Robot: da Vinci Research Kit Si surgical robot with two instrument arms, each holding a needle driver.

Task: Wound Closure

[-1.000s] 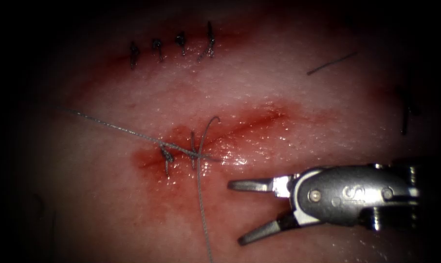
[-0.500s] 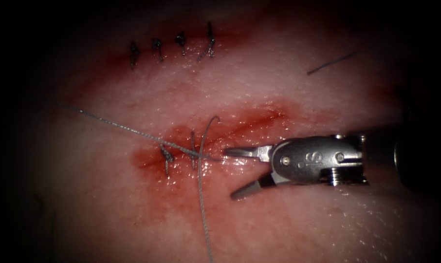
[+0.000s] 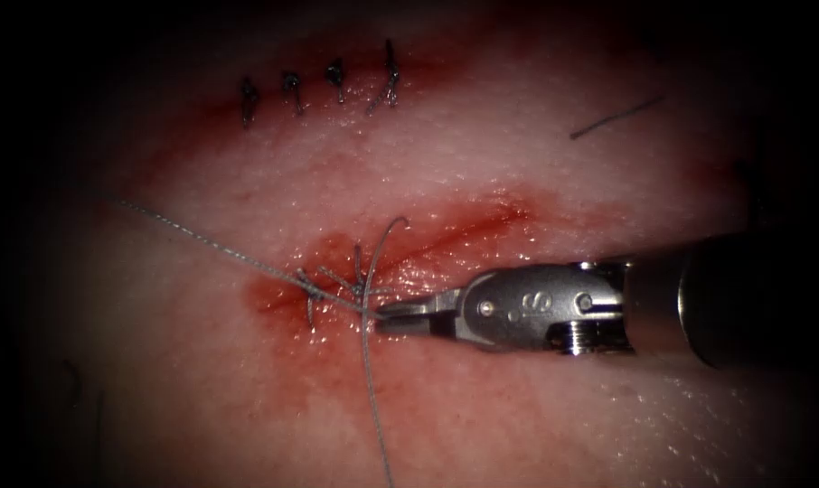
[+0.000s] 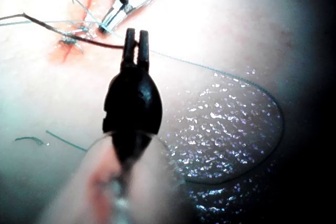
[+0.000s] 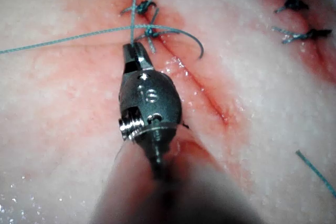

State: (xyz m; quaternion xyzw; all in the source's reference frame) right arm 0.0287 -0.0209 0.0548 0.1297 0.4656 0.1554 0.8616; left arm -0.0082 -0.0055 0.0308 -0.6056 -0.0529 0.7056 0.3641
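The cut (image 3: pixel 468 228) runs slanting across the tissue (image 3: pixel 536 154), wet with red fluid. Two stitches cross its left end, an older one (image 3: pixel 308 289) and a knot (image 3: pixel 360 289) with a curved loose tail (image 3: pixel 390 237). From the knot, thread (image 3: pixel 202 237) runs off to the upper left and another strand (image 3: pixel 373 407) runs down. My right tool (image 3: pixel 382 318) comes in from the right, its jaws shut on the thread just right of the knot, also seen from behind (image 5: pixel 134 51). My left tool (image 4: pixel 135 38) hovers off the tissue, shut on the curved needle.
A row of finished stitches (image 3: pixel 337 83) closes another cut at the upper left. A cut end of thread (image 3: pixel 616 117) lies on the tissue at the upper right. Slack thread (image 4: pixel 273 124) loops over the wet tissue near the left tool.
The right tool moved up and left from the lower right to the knot. Its jaws, wide open before, have shut on the thread there.
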